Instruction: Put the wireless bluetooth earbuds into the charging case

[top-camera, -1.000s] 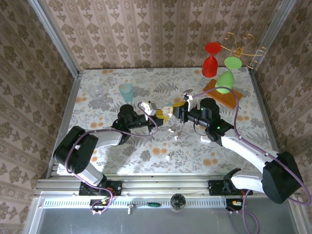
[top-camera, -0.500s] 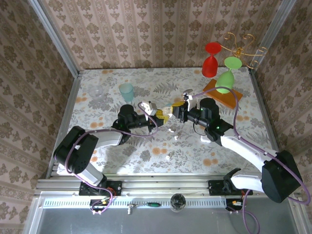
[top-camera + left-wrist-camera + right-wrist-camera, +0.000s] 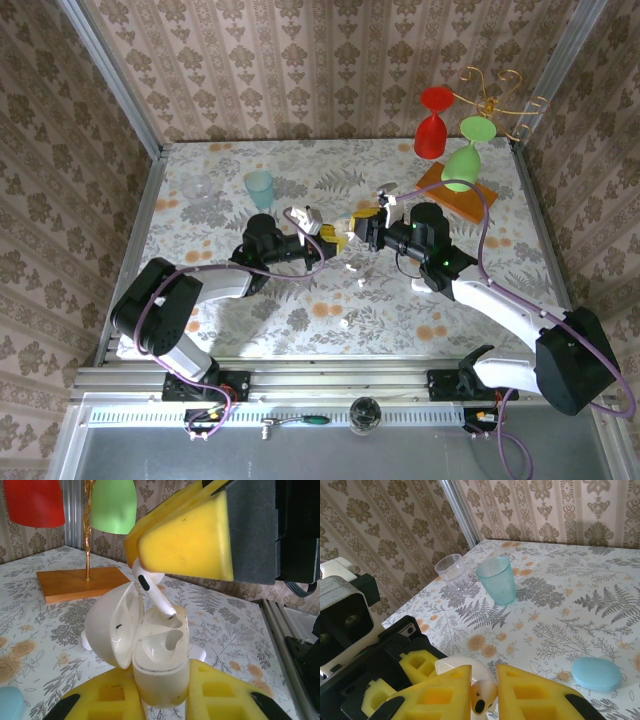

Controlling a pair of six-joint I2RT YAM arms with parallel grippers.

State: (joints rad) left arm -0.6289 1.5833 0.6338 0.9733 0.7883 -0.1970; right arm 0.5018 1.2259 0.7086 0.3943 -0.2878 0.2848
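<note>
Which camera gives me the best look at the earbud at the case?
Left wrist: the earbud hangs from the right claw, its stem tip at a socket of the open case. Right wrist shows its head between the pads. From the top external it is too small to make out.

Teal cup (image 3: 496,580) near clear glass (image 3: 453,572); red goblet (image 3: 434,120) and green goblet (image 3: 465,155) above wooden base (image 3: 465,204), far right.
</note>
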